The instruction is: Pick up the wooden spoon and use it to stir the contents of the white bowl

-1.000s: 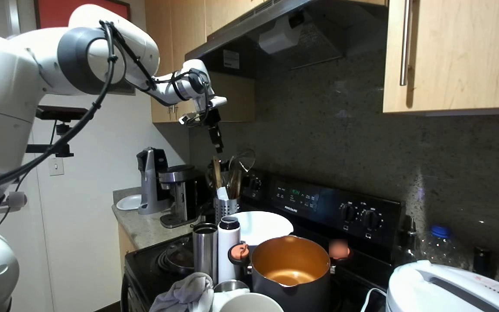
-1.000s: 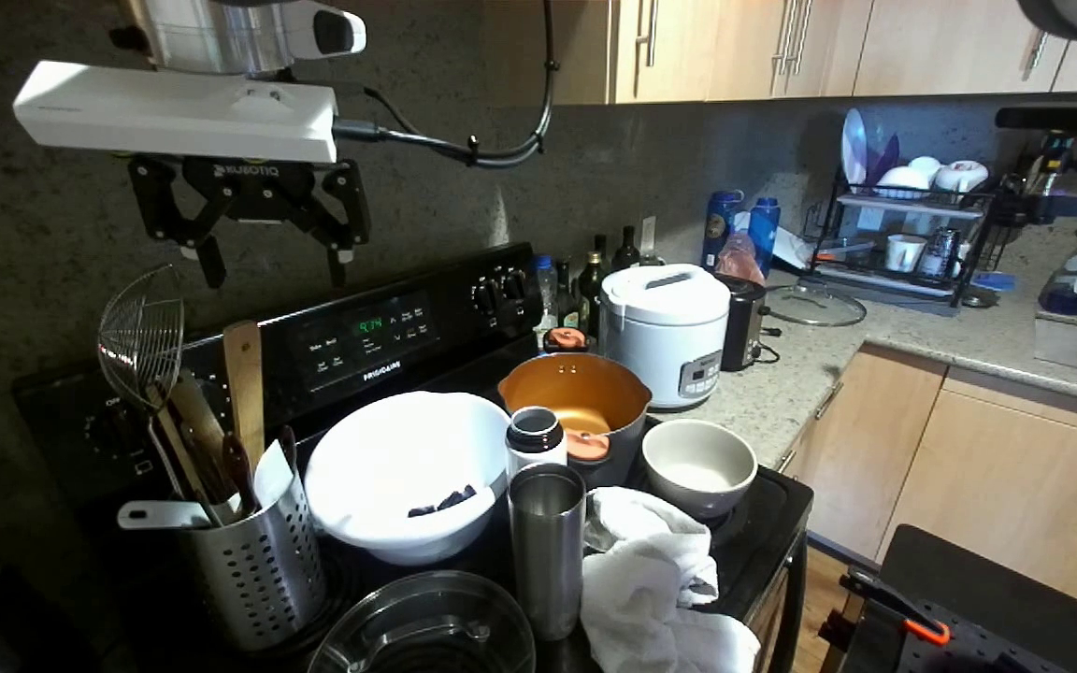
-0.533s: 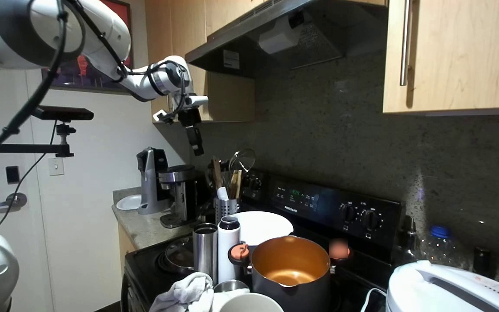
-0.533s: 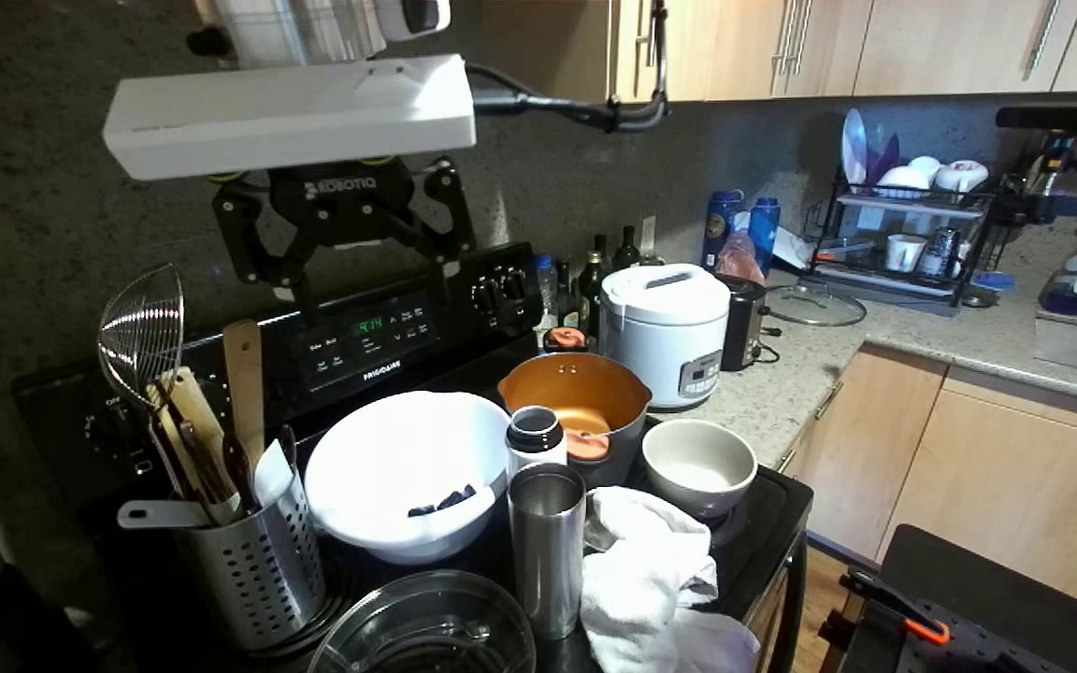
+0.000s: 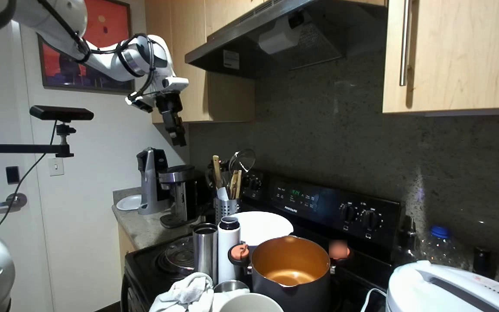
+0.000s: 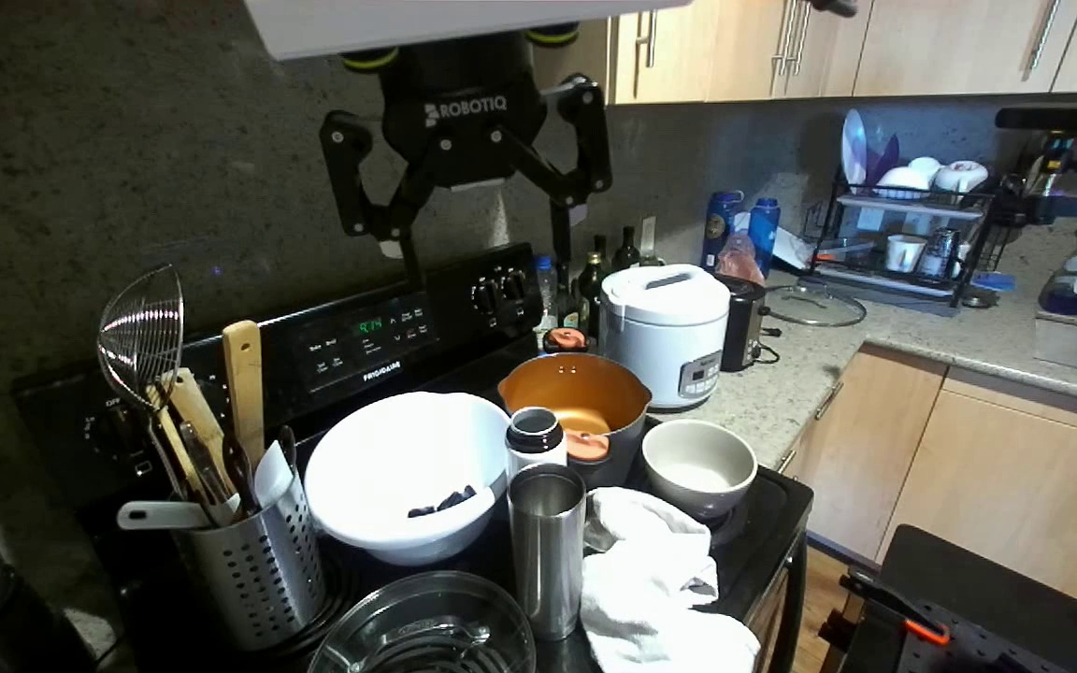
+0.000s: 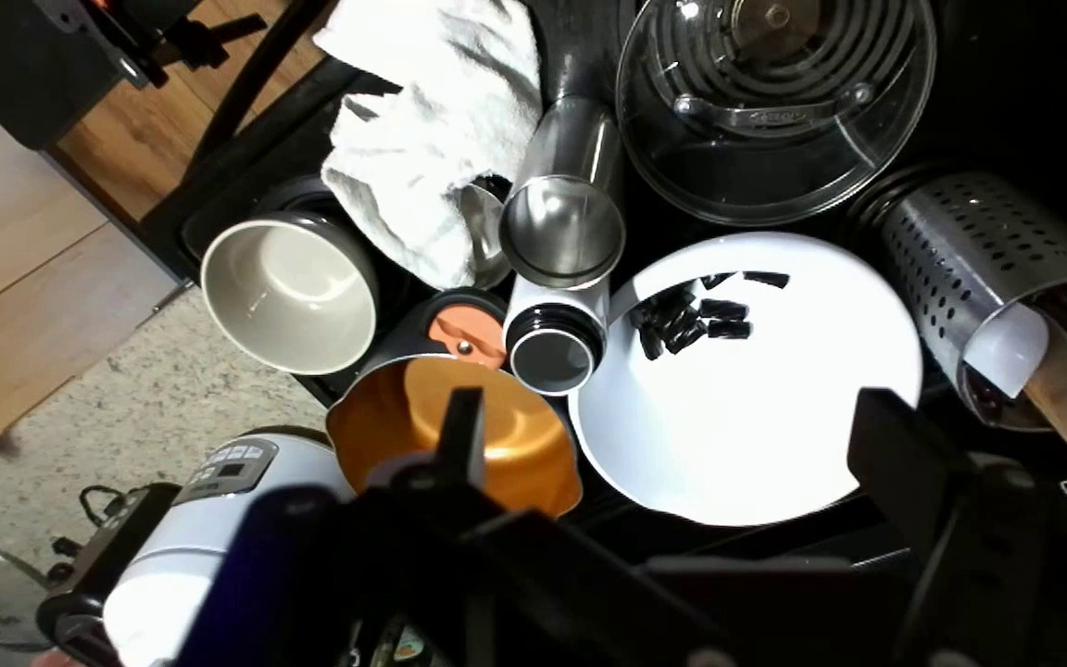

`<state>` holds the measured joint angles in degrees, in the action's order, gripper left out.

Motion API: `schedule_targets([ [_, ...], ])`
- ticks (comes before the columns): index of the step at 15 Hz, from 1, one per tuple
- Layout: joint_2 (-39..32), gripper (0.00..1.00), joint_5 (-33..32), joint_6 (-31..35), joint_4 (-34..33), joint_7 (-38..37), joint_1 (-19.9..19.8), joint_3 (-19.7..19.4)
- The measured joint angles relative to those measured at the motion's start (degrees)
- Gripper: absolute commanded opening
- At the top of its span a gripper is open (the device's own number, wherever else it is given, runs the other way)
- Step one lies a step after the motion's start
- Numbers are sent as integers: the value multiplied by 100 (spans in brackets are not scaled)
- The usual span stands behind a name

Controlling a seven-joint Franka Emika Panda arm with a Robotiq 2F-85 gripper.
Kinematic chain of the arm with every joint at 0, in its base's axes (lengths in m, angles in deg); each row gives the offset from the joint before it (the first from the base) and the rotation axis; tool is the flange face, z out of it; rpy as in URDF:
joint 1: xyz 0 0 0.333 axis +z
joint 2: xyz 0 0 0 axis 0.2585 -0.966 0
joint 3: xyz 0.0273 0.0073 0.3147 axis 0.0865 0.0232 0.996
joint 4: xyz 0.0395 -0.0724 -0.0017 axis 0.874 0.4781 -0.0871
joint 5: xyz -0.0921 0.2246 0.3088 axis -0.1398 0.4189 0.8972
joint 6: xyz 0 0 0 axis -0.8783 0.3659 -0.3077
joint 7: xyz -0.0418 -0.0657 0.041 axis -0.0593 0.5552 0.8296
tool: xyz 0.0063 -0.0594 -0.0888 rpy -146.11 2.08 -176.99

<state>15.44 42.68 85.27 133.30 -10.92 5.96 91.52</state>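
Observation:
My gripper is open and empty, high above the stove, in both exterior views (image 5: 179, 139) (image 6: 488, 262) and in the wrist view (image 7: 668, 412). The white bowl (image 6: 389, 458) stands on the stove below it with several small black pieces (image 6: 442, 502) inside. In the wrist view the white bowl (image 7: 774, 408) lies between and beyond the fingertips. A perforated metal holder (image 6: 258, 570) beside the bowl holds several upright wooden utensils (image 6: 244, 383); I cannot tell which is the wooden spoon. The gripper is apart from the holder and touches nothing.
An orange-lined pot (image 6: 585, 388), a white bottle (image 6: 536, 453), a steel tumbler (image 6: 548, 551) and a glass lid (image 6: 422, 622) crowd around the bowl. A beige bowl (image 6: 697, 467), a white towel (image 6: 655, 589) and a rice cooker (image 6: 660, 313) stand nearby. A range hood (image 5: 275, 39) hangs above.
The open gripper has moved away from above the utensil holder, back from the wall and nearer the camera in an exterior view. The bowl and utensils have stayed in place.

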Motion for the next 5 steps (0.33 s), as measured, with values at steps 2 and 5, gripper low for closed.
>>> schedule_targets([
  [2,63,100,10,0,26,2,-92,79],
  [5,11,100,10,2,21,1,-110,107],
])
